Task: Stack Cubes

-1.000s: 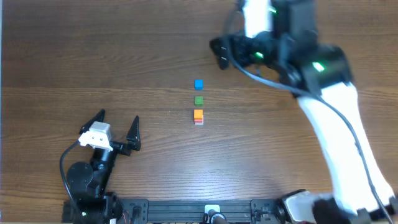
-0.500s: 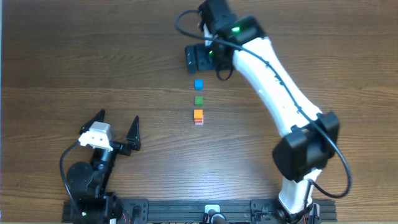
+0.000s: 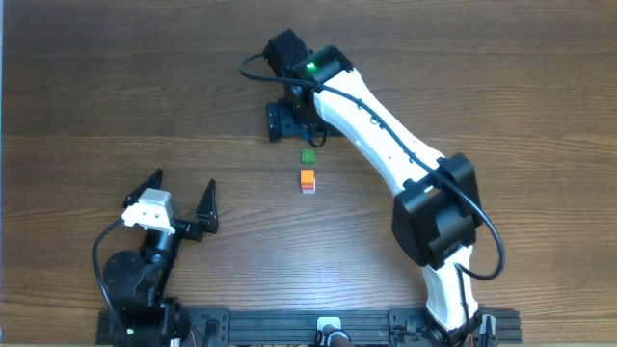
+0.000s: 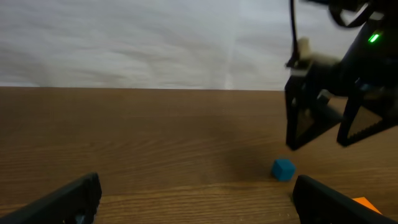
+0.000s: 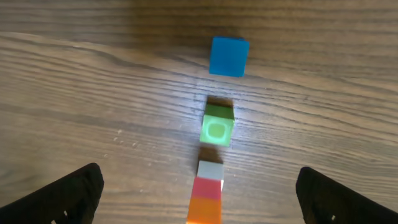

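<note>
Looks like a robotics lab bench to me: a left arm and a right arm sit on a black rail along the near edge of a plain wood-grain table. Past the far edge there's a plain white backdrop, and a tiny blue cube and green cube are lined up mid-table like test props.

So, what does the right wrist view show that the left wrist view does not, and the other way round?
The right wrist view, looking down, shows the green cube between the blue cube and a small stack of white, red and orange, all in line. The left wrist view shows the right gripper from the side, fingers open, near the blue cube, and a pale wall behind the wooden table. Both share the blue cube, the wooden table and probably the stack's orange cube, of which the left wrist view catches a corner.
</note>
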Available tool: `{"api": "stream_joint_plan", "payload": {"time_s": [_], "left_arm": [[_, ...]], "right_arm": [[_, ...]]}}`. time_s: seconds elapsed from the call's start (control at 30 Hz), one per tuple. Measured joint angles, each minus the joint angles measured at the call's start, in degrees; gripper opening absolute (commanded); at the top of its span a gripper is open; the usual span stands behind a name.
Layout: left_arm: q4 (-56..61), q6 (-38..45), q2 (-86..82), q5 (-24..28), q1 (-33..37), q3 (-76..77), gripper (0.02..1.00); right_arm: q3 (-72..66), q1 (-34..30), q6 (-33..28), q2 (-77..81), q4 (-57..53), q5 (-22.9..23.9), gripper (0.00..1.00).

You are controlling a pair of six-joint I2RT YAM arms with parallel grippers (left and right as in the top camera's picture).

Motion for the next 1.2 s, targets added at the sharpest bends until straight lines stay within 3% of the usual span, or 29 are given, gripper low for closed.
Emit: {"api": "stream_joint_plan", "payload": {"time_s": [0.77, 1.2], "left_arm": [[0.0, -0.02, 0.02, 0.0, 0.0, 0.0, 1.0], [0.0, 0.0, 0.0, 0.0, 0.0, 0.0, 0.996]], "right_arm": [[-5.14, -0.35, 3.32, 7.32, 4.74, -1.29, 0.989], [-7.1, -1.01, 3.26, 7.37, 7.78, -2.12, 0.827]]}}
